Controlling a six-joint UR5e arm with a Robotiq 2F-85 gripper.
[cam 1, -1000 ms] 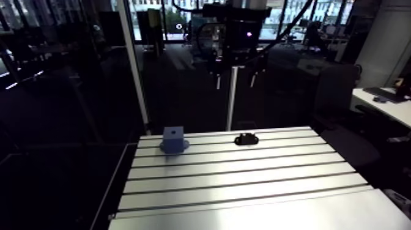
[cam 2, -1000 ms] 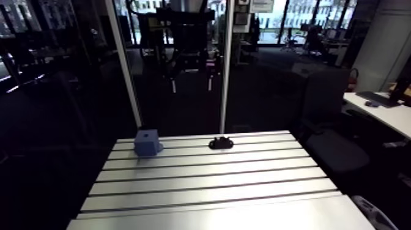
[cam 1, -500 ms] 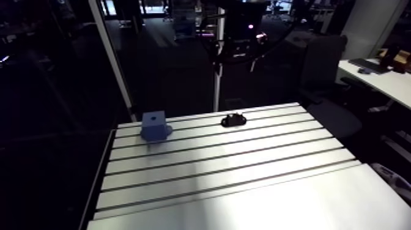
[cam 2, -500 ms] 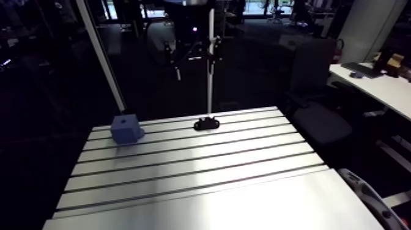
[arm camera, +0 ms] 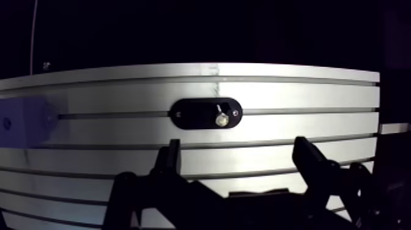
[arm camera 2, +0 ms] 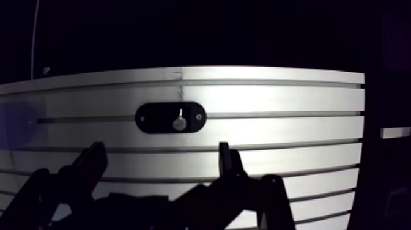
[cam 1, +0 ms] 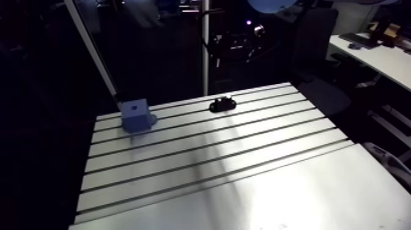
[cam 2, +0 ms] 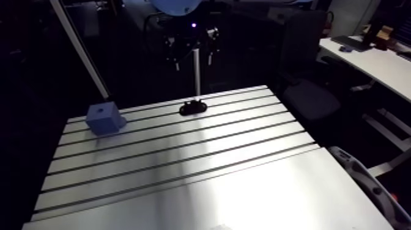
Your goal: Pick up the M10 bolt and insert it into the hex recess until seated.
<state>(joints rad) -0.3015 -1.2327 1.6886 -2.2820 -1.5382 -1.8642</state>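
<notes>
Wrist view, looking down past the gripper (arm camera: 240,160): its two dark fingers (arm camera: 168,160) stand spread wide with nothing between them, clear of the slotted aluminium table (arm camera: 287,92) below; ahead of the gap between them a black oval plate (arm camera: 192,114) lies flat across one of the table's slots; a small shiny metal piece, which I take to be the M10 bolt (arm camera: 221,118), sits in the plate near its middle, its bright end catching the light and a thin pale streak of shank beside it; whether it stands upright or leans I cannot tell from this angle; a small hole shows in the plate just beside it. Off to one side of the plate, well apart from it, a blue block (arm camera: 21,120) shows only as a faint shape near the table's end. Arm view: the gripper hangs dark and small, well above the far side of the table, roughly over the black plate; the blue block rests near the far corner of the table, with a small dark spot on its top face that may be an opening; the plate and the block both lie close to the table's far edge.
</notes>
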